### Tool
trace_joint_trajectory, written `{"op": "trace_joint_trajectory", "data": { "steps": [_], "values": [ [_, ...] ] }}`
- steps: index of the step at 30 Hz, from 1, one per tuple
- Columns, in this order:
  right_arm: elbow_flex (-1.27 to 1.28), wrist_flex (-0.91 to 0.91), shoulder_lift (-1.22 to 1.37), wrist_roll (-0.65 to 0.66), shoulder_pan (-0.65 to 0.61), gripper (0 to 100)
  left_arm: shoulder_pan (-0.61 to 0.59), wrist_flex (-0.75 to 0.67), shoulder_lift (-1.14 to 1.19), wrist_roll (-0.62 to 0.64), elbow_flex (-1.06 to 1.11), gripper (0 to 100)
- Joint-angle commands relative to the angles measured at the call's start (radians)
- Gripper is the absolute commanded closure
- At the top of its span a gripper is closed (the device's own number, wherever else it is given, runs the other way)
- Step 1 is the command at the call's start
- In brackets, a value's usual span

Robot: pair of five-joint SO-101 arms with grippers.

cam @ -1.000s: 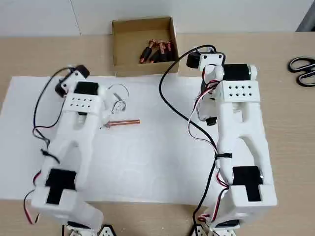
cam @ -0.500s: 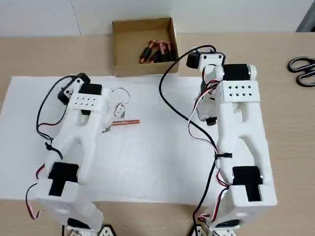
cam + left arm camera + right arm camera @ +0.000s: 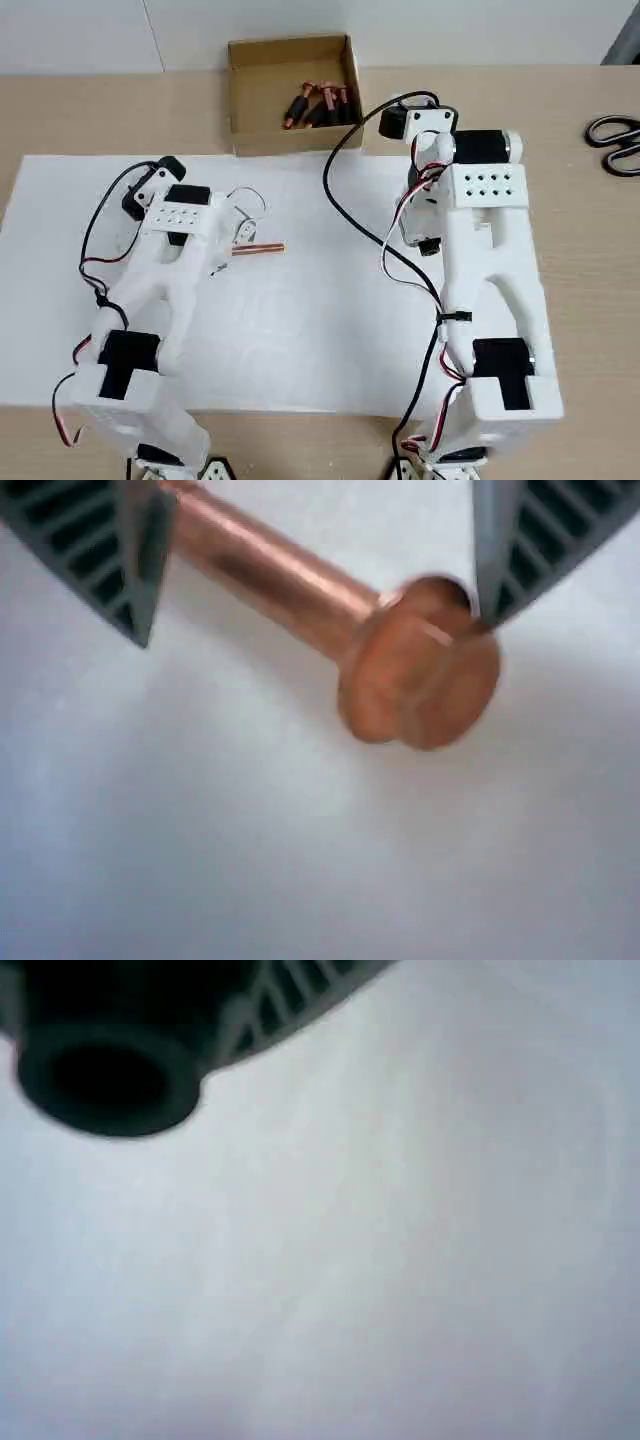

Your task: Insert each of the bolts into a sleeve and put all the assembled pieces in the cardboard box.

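Up close | left pincer apart astride bolt head | overhead, arm hides that head | right pincer clamped on sleeve

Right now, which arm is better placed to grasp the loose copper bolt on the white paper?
Left. The left gripper is open astride the bolt; the right gripper is off to the side, holding a black sleeve.
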Motion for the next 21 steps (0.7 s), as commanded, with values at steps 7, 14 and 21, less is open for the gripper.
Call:
{"op": "trace_joint_trajectory", "data": {
  "steps": [7,14,21],
  "values": [
    [-0.005,0.004,-0.061,0.003,0.001,99.5,0.006,-0.089,0.072,0.003,0.018,83],
    [-0.005,0.004,-0.061,0.003,0.001,99.5,0.012,-0.084,0.107,0.003,-0.004,99],
    [-0.005,0.004,-0.061,0.003,0.001,99.5,0.089,0.002,0.106,-0.002,-0.079,100]
  ]
}}
